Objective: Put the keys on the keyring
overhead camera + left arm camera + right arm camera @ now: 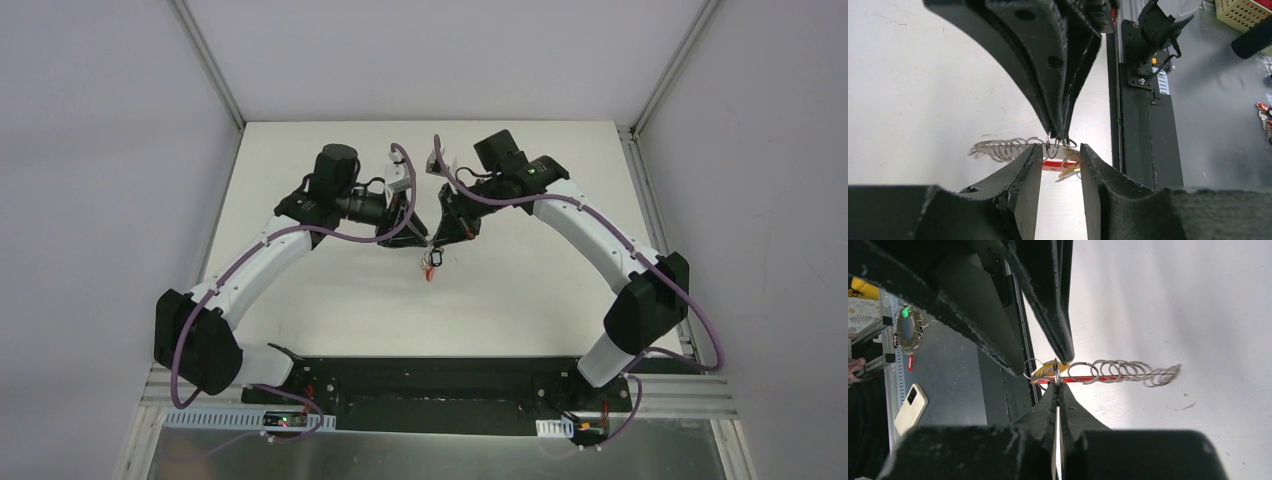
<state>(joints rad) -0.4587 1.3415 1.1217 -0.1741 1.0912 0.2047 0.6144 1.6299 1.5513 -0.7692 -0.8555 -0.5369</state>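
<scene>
The keyring [430, 264] hangs well above the white table between my two grippers. In the right wrist view my right gripper [1057, 385] is shut on one silver wire loop, and the keyring's row of loops [1120, 371], red band [1075, 380] and tan tag [1062, 367] stretch sideways from it. My left gripper [1060, 152] is open; the red band [1052, 163] and tag [1071, 173] show in the gap just past its fingertips [1034, 152]. It clamps nothing. The right gripper's fingers [1060, 127] come down from above onto the loops [998, 148]. Some keys are in view off the table, at the right edge of the left wrist view.
The black base rail [1143, 125] runs along the table's near edge. On the metal shelf beyond it lie a phone [910, 410] and a round bunch of rings with a green piece [909, 327]. A yellow basket [1243, 12] stands off the table.
</scene>
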